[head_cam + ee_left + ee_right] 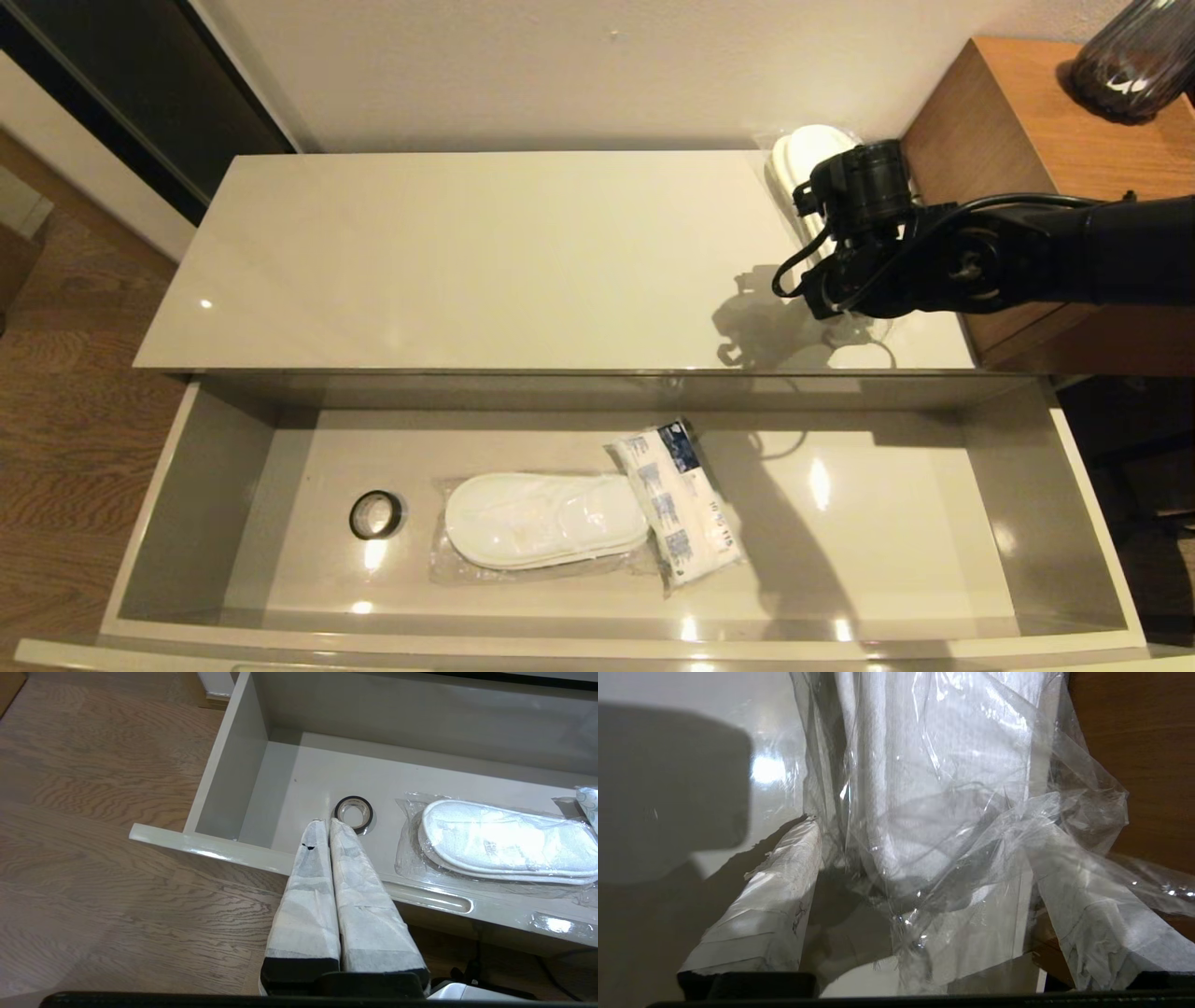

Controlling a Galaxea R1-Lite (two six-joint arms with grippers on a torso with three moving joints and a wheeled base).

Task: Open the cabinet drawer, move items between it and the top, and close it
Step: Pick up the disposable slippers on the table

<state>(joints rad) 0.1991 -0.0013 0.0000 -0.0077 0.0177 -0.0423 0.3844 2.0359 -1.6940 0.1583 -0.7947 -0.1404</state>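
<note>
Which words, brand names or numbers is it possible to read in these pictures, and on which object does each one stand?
Nothing can be read with certainty.
White packet in the cabinet drawer: blue printed panels and some dark digits, too small and blurred to read.
Slippers in the drawer: a faint mark on the sole, unreadable.
Slippers on the top: no print visible.

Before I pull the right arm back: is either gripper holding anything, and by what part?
Nothing is held. The right gripper stands open astride the bagged slippers on the top; the left gripper is shut and empty.

glossy top (485, 261), crinkled clear plastic bag (971, 826)
</note>
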